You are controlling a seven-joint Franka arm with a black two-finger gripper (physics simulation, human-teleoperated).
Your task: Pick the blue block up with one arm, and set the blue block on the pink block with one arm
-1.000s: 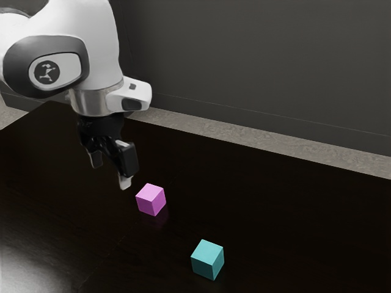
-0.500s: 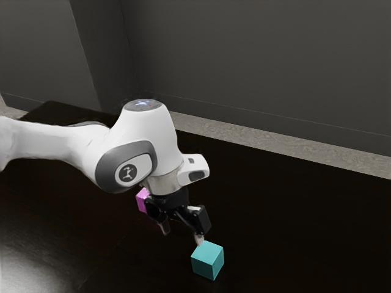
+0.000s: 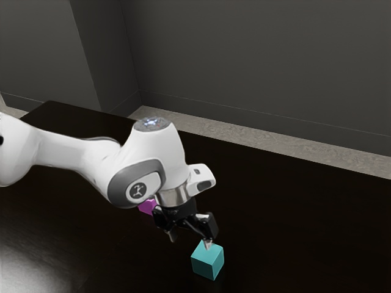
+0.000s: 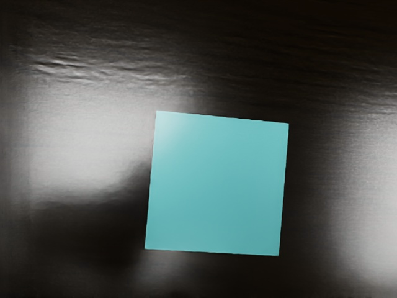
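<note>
Nearest the exterior view's lower edge sits the blue block [image 3: 208,261], a teal-blue cube resting flat on the dark, glossy desk [image 3: 293,207], with one corner turned toward the camera. From my wrist camera its top face [image 4: 217,183] lies directly below my hand, a little skewed, with bare desk [image 4: 74,74] showing around all four sides and pale glare on the surface beside it.

Just above and behind the block hang my jaws, spread apart and holding nothing. One pale grey fingertip [image 3: 209,244] comes down at the back edge of the block's top, perhaps grazing it, though I cannot tell whether it touches. The other finger stands off toward the exterior view's left, over bare desk.

Behind my jaws is the pink block [image 3: 146,206], mostly hidden by my white arm [image 3: 91,162], so that only a small magenta patch peeks out below the wrist joint. It sits on the desk, apart from the blue block.

My arm stretches in from the exterior view's left, bent low over the desk. Beyond the desk's far edge runs a pale speckled strip of floor [image 3: 275,141], and behind that the dark grey wall [image 3: 263,55]
</note>
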